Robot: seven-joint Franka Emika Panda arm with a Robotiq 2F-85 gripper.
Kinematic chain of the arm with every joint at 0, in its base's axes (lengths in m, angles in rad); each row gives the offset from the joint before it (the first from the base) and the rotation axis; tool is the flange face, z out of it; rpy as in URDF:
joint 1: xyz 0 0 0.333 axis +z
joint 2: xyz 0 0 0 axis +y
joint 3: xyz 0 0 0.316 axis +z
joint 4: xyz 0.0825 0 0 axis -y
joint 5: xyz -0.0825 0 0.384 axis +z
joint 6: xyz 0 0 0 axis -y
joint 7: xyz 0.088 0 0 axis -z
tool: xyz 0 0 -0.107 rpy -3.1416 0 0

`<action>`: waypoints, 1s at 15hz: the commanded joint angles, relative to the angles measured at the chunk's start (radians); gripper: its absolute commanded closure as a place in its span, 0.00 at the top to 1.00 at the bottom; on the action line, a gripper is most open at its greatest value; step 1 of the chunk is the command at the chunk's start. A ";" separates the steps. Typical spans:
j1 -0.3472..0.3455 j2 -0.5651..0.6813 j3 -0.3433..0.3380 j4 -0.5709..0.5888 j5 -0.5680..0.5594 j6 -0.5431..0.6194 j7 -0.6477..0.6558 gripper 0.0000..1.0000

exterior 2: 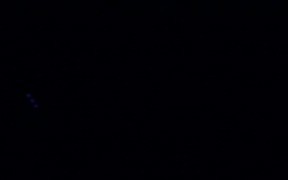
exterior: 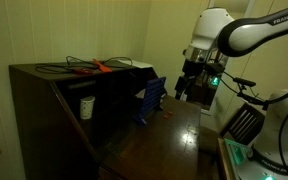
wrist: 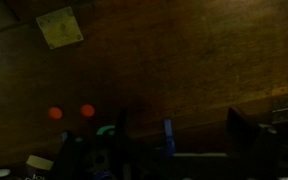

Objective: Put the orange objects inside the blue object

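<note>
The blue game grid with round holes stands tilted on the dark wooden table, against the shelf unit. Two tiny orange pieces lie on the table just beside it. In the wrist view two small round orange pieces (wrist: 55,113) (wrist: 88,111) lie side by side on the wood. My gripper (exterior: 187,90) hangs above the table, a little to the side of the game grid. Its fingers (wrist: 181,140) are apart with nothing between them. A narrow blue strip (wrist: 168,135) shows near the fingers; I cannot tell what it is. The other exterior view is black.
A dark wooden shelf unit (exterior: 54,95) holds a white cup (exterior: 86,106). On its top lie dark cables and a long orange-red tool (exterior: 99,66). A yellowish metal plate is set in the table. Equipment with a green light (exterior: 239,150) stands at the table's edge.
</note>
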 commanded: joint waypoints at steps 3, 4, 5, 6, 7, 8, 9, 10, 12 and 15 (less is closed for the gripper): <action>-0.119 0.071 -0.089 -0.083 -0.080 0.344 -0.033 1.00; -0.147 0.095 -0.104 -0.095 -0.086 0.405 -0.040 1.00; -0.169 0.118 -0.115 -0.093 -0.089 0.448 -0.042 1.00; -0.201 0.154 -0.123 -0.091 -0.102 0.496 -0.043 1.00; -0.228 0.183 -0.132 -0.090 -0.110 0.535 -0.046 1.00; -0.252 0.217 -0.140 -0.091 -0.117 0.568 -0.045 1.00; -0.269 0.242 -0.147 -0.091 -0.120 0.590 -0.047 1.00; -0.237 0.181 -0.139 -0.090 -0.088 0.526 -0.050 1.00; -0.245 0.210 -0.148 -0.085 -0.090 0.537 -0.054 1.00; -0.238 0.203 -0.141 -0.082 -0.090 0.538 -0.052 1.00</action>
